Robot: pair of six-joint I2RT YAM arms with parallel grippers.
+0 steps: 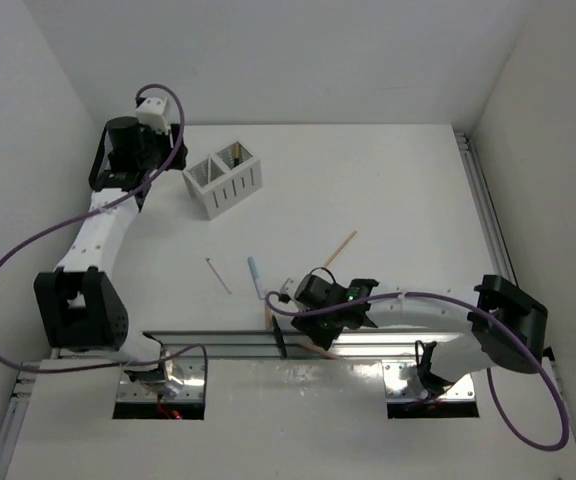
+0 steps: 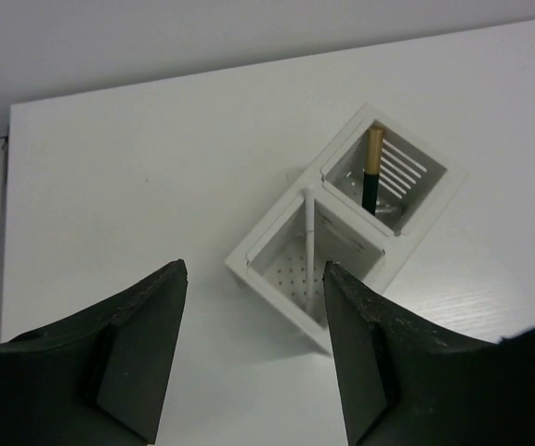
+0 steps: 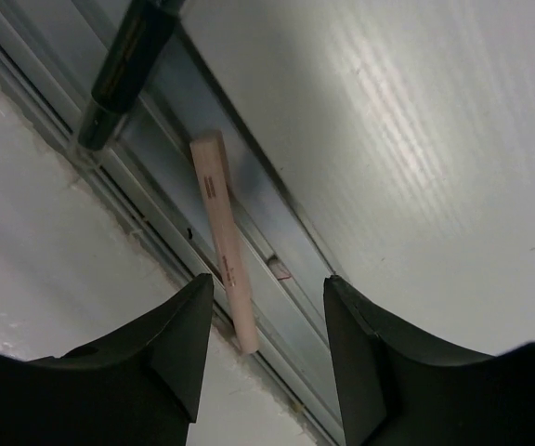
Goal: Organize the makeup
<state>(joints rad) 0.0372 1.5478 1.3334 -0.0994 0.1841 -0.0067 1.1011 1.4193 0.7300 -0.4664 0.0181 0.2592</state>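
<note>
The white slotted box point(image 1: 223, 182) holds a black pencil with a tan cap point(image 2: 372, 172) in its far compartment and a thin white stick point(image 2: 310, 243) in the near one. My left gripper point(image 2: 254, 271) is open and empty, above the table just short of the box; in the top view it point(image 1: 158, 150) is left of the box. My right gripper point(image 3: 267, 283) is open over the metal rail, with a peach stick point(image 3: 223, 237) lying just inside its left finger. A black stick point(image 3: 123, 70) lies farther along the rail. Pale blue point(image 1: 255, 272), tan point(image 1: 340, 249) and thin grey point(image 1: 218, 275) sticks lie loose mid-table.
A metal rail point(image 1: 218, 340) runs along the table's near edge, and the peach point(image 1: 267, 312) and black point(image 1: 280, 340) sticks lie at it. White walls enclose the table on the left, back and right. My right arm point(image 1: 418, 310) stretches across the near right.
</note>
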